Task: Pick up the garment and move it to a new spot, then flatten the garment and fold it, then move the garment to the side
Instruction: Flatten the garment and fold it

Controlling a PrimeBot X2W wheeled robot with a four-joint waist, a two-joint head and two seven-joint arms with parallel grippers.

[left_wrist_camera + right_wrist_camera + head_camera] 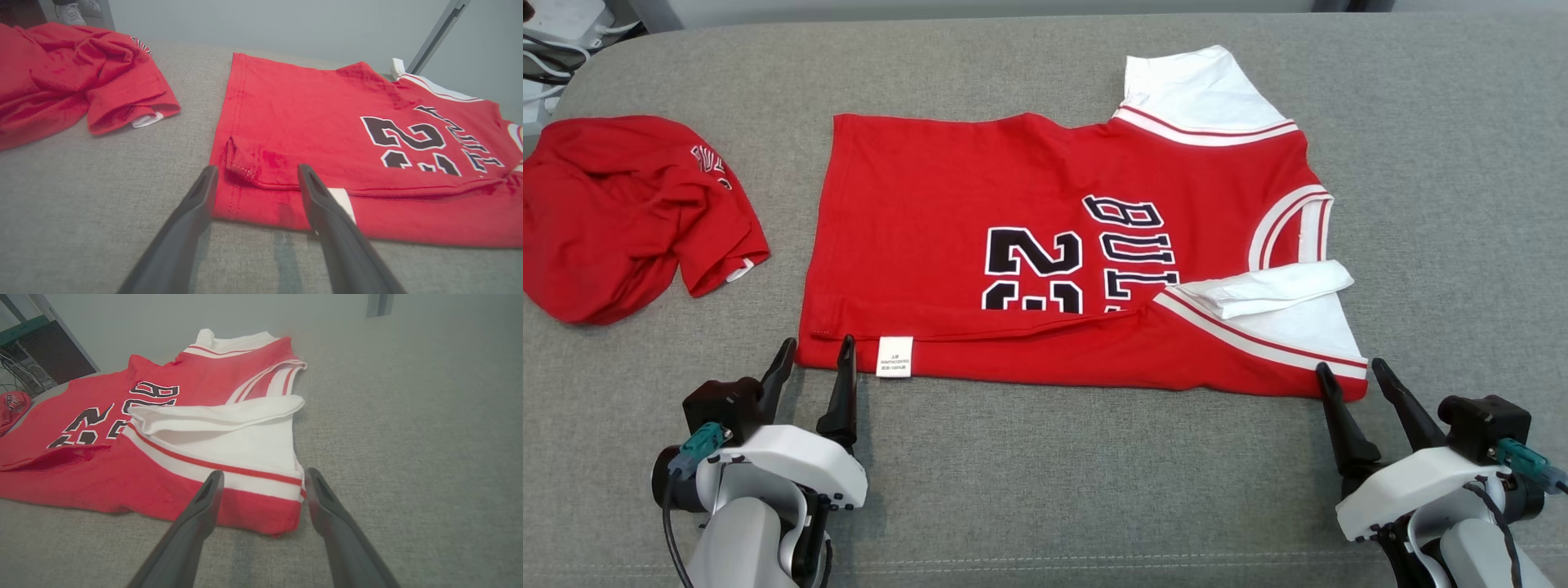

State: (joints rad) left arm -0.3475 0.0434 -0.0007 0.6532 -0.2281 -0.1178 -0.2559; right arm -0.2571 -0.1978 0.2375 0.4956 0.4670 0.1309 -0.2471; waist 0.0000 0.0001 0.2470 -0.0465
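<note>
The garment (980,188) is a red jersey with white sleeves and black lettering, spread on the grey surface with its near edge folded up over the print. My left gripper (815,349) stands open at the jersey's near left corner (245,196), fingers astride the hem, nothing held. My right gripper (1349,369) is open at the near right corner (265,506), by the white sleeve (245,445), gripping nothing.
A second red garment (621,212) lies crumpled at the far left (61,77). The grey cushioned surface (1462,204) stretches bare to the right. Cables and a white device (556,41) sit beyond the far left edge; a shoe (71,12) shows behind.
</note>
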